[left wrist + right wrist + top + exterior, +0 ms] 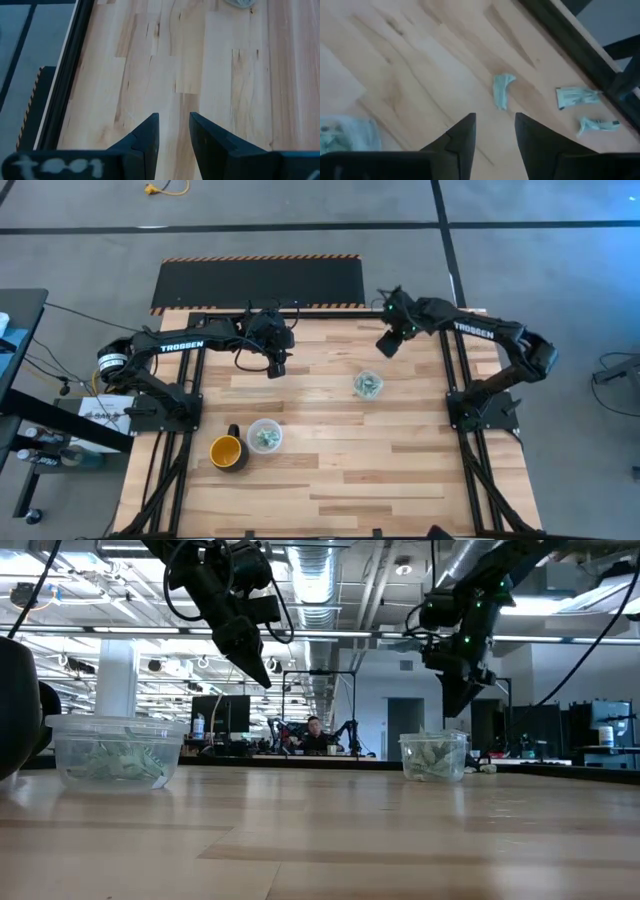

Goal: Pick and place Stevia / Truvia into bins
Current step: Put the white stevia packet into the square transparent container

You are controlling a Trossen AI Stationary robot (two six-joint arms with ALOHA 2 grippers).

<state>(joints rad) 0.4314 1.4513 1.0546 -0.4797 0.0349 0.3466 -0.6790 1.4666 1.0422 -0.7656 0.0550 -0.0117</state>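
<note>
Wooden plank table [330, 470] carries both arms' bases at its left and right edges.

Left arm reaches in over the far-left part of the table; left gripper [276, 366] hangs above bare wood, holding nothing. Its fingers [148, 134] stand slightly apart (narrow gap, plain wood showing between them).

Right arm reaches over the far-right part; right gripper [389, 343] hovers near the far edge, empty. Its fingers [465, 131] are apart as well, gap a little wider than the left's.

Black mug with a yellow-orange inside [227, 451] sits near the front left, just beside the left clear cup [265, 436]; cannot tell whether they touch.

Right clear cup [368, 385] stands mid-table, well apart from the left one, nearer the right gripper. Both cups hold pale green and white sachets (visible through the walls in the low view).

Three loose sachets lie on the table near the far right edge: one curled sachet [501, 91] just ahead of the right fingers, two more [576, 96] [596, 125] beside the dark frame rail [570, 37].
</note>
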